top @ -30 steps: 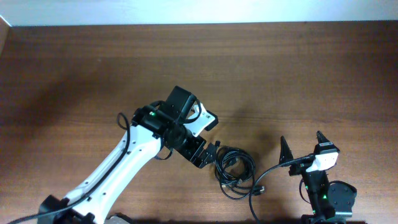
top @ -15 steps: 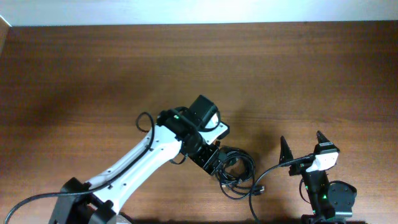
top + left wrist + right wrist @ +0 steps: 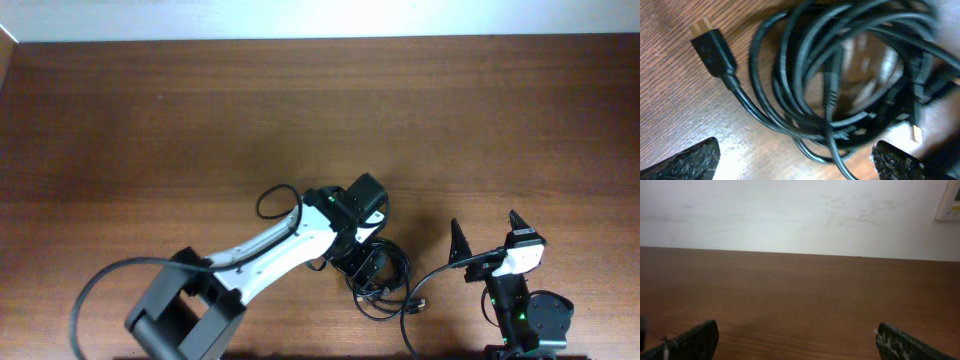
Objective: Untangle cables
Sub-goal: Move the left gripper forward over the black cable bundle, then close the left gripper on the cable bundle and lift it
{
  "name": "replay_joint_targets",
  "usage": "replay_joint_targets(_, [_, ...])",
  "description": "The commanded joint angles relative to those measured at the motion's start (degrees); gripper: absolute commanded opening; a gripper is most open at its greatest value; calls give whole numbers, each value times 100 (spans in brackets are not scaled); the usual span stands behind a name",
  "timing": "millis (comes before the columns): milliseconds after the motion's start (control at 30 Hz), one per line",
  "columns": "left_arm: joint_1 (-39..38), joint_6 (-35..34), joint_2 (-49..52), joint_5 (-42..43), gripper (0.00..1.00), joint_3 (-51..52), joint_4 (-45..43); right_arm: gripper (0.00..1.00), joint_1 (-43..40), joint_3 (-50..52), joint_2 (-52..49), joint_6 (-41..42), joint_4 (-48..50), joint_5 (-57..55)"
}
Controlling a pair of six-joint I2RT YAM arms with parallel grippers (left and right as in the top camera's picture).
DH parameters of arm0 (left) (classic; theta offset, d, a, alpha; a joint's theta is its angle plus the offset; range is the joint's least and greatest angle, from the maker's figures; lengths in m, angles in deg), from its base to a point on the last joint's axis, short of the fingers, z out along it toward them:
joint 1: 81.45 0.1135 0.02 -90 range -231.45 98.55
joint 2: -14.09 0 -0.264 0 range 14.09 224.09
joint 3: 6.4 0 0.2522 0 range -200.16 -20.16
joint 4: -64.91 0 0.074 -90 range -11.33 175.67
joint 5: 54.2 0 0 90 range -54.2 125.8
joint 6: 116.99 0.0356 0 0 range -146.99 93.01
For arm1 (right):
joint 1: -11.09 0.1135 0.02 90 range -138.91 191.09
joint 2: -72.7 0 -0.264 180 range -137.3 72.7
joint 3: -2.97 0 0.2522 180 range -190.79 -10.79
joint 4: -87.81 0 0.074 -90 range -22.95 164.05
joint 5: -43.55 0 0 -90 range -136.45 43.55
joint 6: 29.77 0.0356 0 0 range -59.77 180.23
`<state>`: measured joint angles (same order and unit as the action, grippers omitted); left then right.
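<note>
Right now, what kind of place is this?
Probably a robot lab or test bench: a left arm and a right arm stand at a wooden table by a plain white wall, with tangled cables lying on it.

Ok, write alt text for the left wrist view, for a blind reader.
A tangled coil of thin black cables lies on a brown wooden table, filling the close-up. One black plug with a gold tip sticks out at upper left; the left gripper is open, its dark fingertips at the bottom corners, holding nothing.
</note>
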<state>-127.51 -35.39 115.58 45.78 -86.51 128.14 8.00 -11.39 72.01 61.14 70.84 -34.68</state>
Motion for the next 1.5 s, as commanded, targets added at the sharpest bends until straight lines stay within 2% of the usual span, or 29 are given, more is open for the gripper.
replay_joint_targets(0, [-7, -293, 317, -232, 99, -98, -83, 99, 46, 28, 48, 22, -46, -87])
replay_joint_targets(133, [-9, -317, 555, -232, 99, -98, -85, 99, 46, 28, 48, 22, -44, -87])
replay_joint_targets(267, [-17, -800, 739, -234, 99, -98, -109, 99, 46, 28, 48, 20, -46, -87])
replay_joint_targets(500, [-208, -874, 748, -234, 98, -98, -540, 99, 46, 28, 48, 22, -46, -87])
replay_joint_targets(533, [-249, -874, 748, -238, 95, -98, -619, 99, 46, 28, 48, 22, -44, -87])
replay_joint_targets(567, [-273, -874, 748, -238, 88, -98, -686, 99, 46, 28, 48, 22, -46, -87])
replay_joint_targets(633, [-337, -874, 748, -236, 61, -98, -892, 99, 46, 28, 48, 22, -46, -87])
replay_joint_targets(667, [-358, -874, 748, -236, 56, -98, -981, 99, 46, 28, 48, 22, -44, -87])
replay_joint_targets(833, [-382, -874, 748, -236, 46, -98, -1169, 99, 46, 28, 48, 22, -44, -87])
replay_joint_targets(1000, [-382, -872, 748, -236, 18, -98, -1174, 99, 46, 28, 48, 22, -46, -87])
replay_joint_targets(1133, [-382, -870, 748, -234, 0, -98, -1145, 99, 46, 28, 48, 22, -44, -87])
replay_joint_targets(1400, [-374, -863, 507, -262, 0, -476, -1043, 99, 46, 28, 48, 20, -44, -87])
replay_joint_targets(1467, [-356, -848, 297, -509, 0, -577, -1014, 99, 46, 28, 48, 22, -46, -87])
